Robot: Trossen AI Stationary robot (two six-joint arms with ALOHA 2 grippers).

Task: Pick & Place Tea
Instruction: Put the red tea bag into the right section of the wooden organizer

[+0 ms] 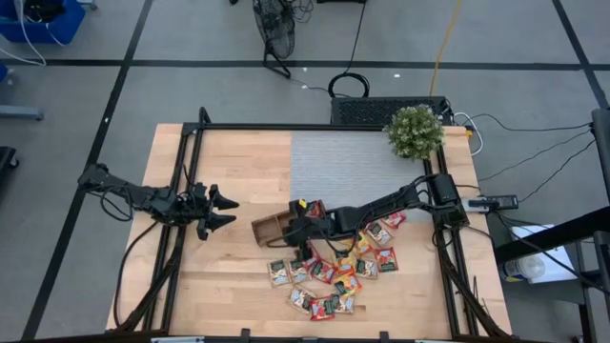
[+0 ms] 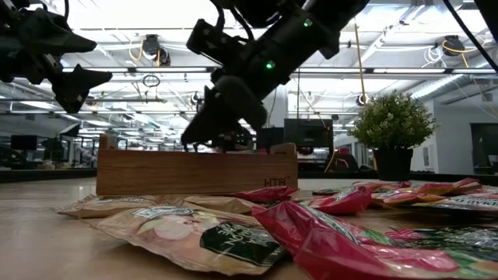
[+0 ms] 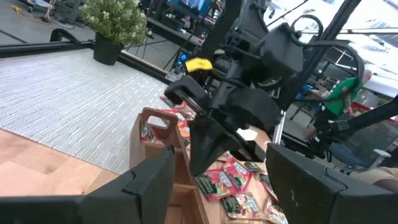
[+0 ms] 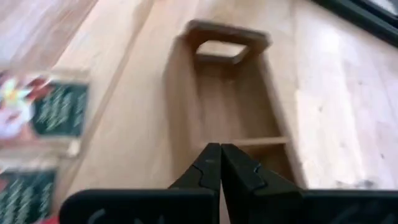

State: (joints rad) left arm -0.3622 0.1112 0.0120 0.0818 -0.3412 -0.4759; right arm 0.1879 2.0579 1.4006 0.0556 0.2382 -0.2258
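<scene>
Several small tea sachets (image 1: 334,276), red, orange and green-and-white, lie flat in a loose heap on the table's near right part; they fill the foreground of the low view (image 2: 233,233). The long wooden tray (image 1: 272,227) stands just to the left of the heap. In the left wrist view, red sachets (image 3: 181,127) show in the tray's far compartment. My right gripper (image 4: 219,155) hangs shut over the tray's open compartments (image 4: 230,93), with nothing between its fingers. My left gripper (image 1: 224,210) waits open, off the table, to the left of the tray.
A potted plant (image 1: 415,131) stands at the far right corner, and a grey mat (image 1: 353,162) covers the far right half of the table. Bare wood lies between my left gripper and the tray. The black frame rails (image 1: 181,191) run along the table's sides.
</scene>
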